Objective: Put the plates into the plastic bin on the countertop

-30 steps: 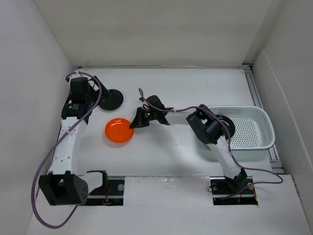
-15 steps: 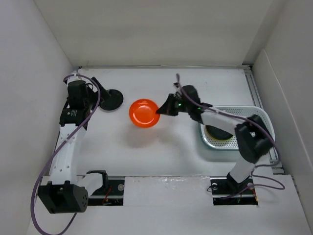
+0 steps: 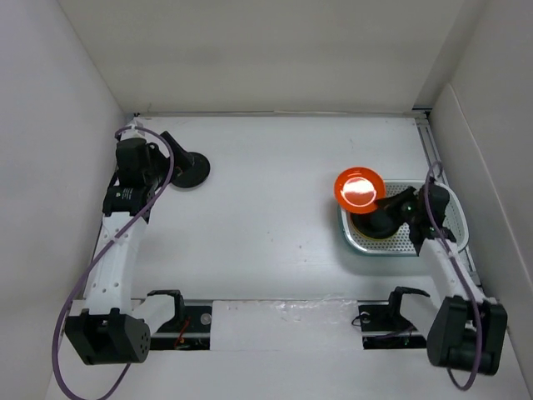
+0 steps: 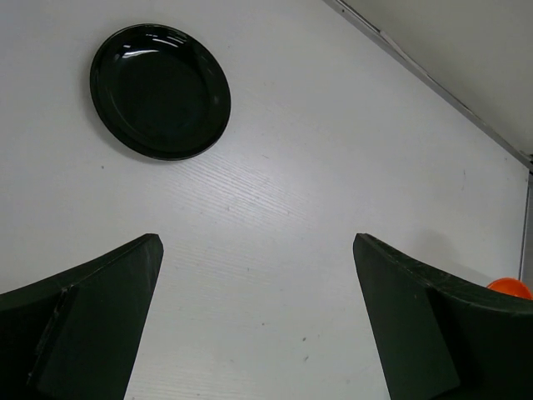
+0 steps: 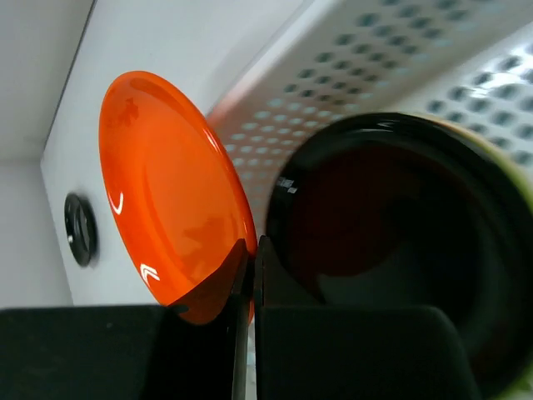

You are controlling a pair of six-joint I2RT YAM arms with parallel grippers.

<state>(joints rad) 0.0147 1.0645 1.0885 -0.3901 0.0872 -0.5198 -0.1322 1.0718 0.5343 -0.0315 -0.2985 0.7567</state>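
One orange plate [image 3: 358, 188], clamped by its rim in the right end effector [image 5: 252, 258], hangs over the left rim of the plastic bin [image 3: 456, 225] above a dark plate [image 5: 391, 242]; the next move calls for lowering and release, while the left end effector [image 4: 258, 325] stands wide near the black plate [image 4: 160, 90].

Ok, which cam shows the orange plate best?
Right wrist: orange plate large, rim pinched in the right hand. Top external shows it small, over the plastic bin rim. Left wrist: just a sliver.

Bare countertop [image 3: 275, 200] between black plate [image 4: 160, 92], bin [image 3: 379, 251]
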